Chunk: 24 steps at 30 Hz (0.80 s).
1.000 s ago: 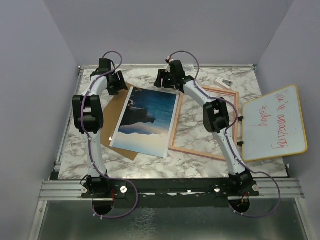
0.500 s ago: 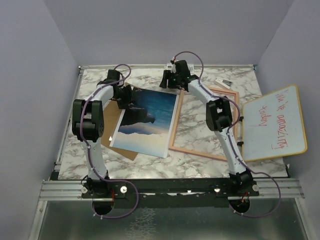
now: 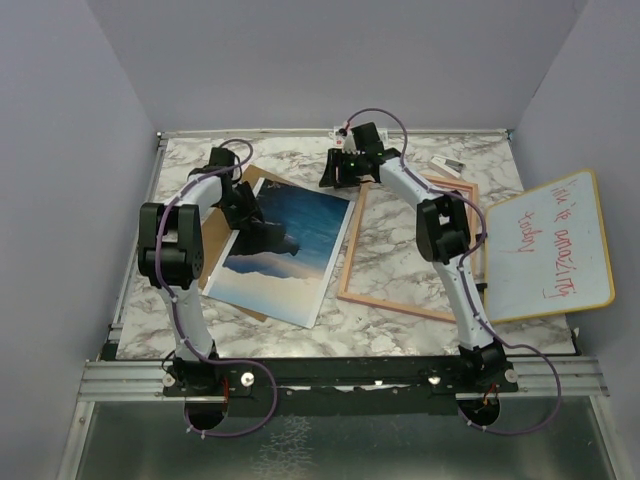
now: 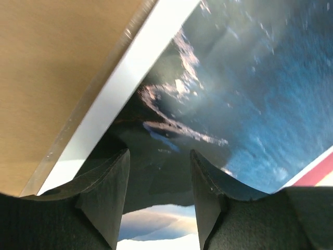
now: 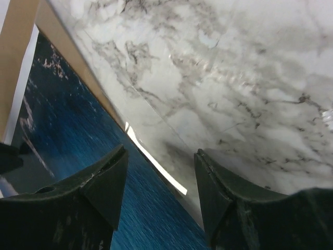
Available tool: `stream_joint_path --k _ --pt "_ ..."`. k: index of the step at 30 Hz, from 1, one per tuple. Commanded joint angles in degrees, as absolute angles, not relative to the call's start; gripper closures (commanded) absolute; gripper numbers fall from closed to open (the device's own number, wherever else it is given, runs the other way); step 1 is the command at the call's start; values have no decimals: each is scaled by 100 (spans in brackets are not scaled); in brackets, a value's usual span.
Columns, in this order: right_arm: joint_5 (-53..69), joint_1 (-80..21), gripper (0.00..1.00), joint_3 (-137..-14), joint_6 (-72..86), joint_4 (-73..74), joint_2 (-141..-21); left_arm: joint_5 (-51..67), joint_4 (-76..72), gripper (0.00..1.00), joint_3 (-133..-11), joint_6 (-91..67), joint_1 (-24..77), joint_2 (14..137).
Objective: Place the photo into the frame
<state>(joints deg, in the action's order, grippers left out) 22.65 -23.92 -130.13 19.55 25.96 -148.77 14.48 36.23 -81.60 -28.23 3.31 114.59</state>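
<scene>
The photo [image 3: 285,250], blue sea and dark cliffs with a white border, lies flat and slightly askew on a brown backing board [image 3: 218,255]. Its right edge lies along the left rim of the frame [image 3: 408,304], which lies flat on the table with marble showing through its pane. My left gripper [image 3: 252,218] is open and low over the photo's dark cliff area [image 4: 171,151], fingers [image 4: 106,192] apart; I cannot tell if they touch it. My right gripper [image 3: 338,172] is open above the photo's far right corner [image 5: 78,156] and the frame's rim [image 5: 78,62].
A wood-edged whiteboard [image 3: 548,245] with red writing leans at the right edge of the table. A small white object [image 3: 447,165] lies at the back right. The marble table [image 3: 400,330] is walled by grey panels on three sides.
My left gripper moved from the far left corner onto the photo. The photo's near end swung left. My right gripper shifted slightly right.
</scene>
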Motion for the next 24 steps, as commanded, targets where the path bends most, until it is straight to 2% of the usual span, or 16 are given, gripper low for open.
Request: stream_joint_path --k 1,18,21,24 --pt "3160 -2583 42 -12458 2014 3853 -14831 365 3918 48 -8339 -2632 55 11963" --pt "4999 -2608 45 -11241 2347 3491 -14052 488 3946 51 -9441 -2323 -167 12861" --pt "4845 -2610 44 -11185 2275 3669 -13969 509 3944 52 -9431 -2318 -167 12921" --pt "4040 -2670 41 -11306 2032 4163 -13954 508 3944 52 -9414 -2290 -167 12922"
